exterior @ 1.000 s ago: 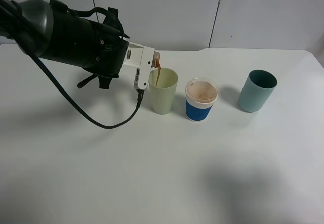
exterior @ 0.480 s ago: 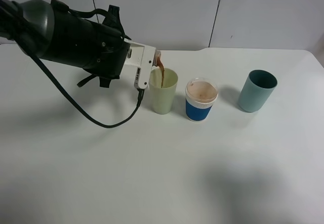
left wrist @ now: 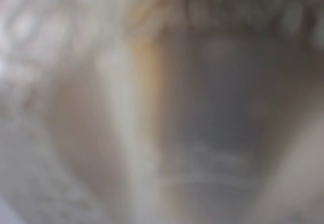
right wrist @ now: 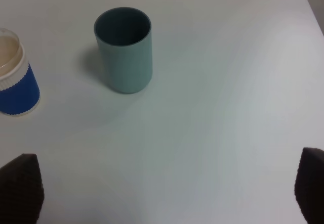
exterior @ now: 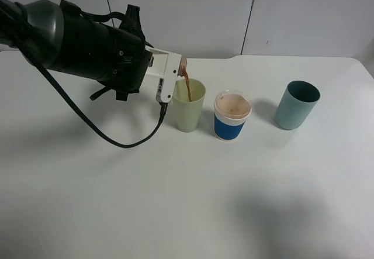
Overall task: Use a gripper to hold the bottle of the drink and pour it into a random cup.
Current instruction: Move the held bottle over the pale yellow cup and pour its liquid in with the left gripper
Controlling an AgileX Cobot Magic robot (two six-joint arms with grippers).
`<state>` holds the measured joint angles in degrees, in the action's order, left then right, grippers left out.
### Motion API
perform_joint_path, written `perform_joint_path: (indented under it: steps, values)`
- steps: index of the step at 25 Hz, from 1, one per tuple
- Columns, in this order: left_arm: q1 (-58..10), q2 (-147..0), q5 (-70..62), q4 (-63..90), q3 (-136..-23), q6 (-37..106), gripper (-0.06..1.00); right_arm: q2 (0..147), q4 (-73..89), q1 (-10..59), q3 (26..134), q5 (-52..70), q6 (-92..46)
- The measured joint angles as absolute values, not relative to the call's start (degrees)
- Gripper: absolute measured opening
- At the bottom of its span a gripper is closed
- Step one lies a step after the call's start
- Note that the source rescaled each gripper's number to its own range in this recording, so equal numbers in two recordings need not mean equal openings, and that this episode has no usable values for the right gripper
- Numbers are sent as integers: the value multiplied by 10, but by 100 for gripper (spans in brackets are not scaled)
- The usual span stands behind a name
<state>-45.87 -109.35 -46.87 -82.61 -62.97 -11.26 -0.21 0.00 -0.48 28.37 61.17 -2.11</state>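
Shifted since a second ago: we log the left hand (exterior: 175,75) and its bottle (exterior: 182,67) raised slightly, and the stream now falls further inside the rim; the three vessels have not moved. Counter (exterior: 187,200), white, bearing those vessels in a row. Left arm (exterior: 82,42), black and bulky, reaching in above the counter, a black cable (exterior: 93,127) hanging in a loop below it. Teal tumbler (exterior: 297,104), upright, well apart at the far end. White cup with blue band (exterior: 232,116), upright, just beside the cup. Cup, pale yellow-green, upright. Left hand, white jaws clamped on the tipped bottle above the cup's rim. Right hand (right wrist: 164,188), dark fingertips (right wrist: 20,186) spread wide, empty. Drink (exterior: 187,86), a thin brown stream from the bottle's mouth into the cup. We cannot read the blurred left wrist view.
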Motion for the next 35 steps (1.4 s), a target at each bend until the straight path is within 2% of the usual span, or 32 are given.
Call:
perform_joint_path:
  steps: [22, 35]
  values:
    - [-465, -1093, -485, -836, -629, -137, 1, -2, 0, -5, 284, 612, -21]
    - [-468, -1076, -496, -842, -592, -143, 1, -2, 0, -5, 284, 612, -21]
